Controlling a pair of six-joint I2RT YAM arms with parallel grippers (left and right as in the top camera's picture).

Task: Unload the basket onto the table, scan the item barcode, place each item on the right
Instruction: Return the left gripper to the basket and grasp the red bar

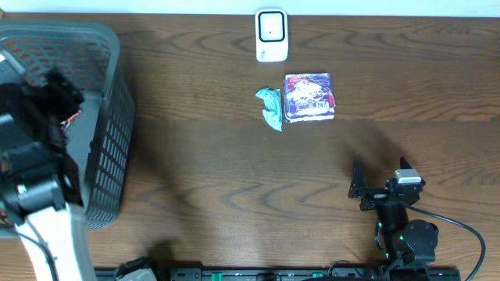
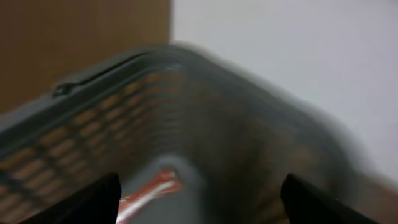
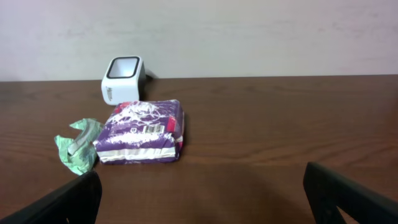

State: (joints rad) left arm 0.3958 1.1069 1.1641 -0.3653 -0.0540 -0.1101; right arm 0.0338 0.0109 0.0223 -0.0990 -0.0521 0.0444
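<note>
While the left gripper hangs spread wide over the grey basket, the right gripper, also spread wide, faces the purple packet.

In the left wrist view you see the basket only as a blur, and the red and white thing on its floor cannot be named. Overhead, the left edge cuts the basket off. The barcode on the purple packet is too small to read.
</note>
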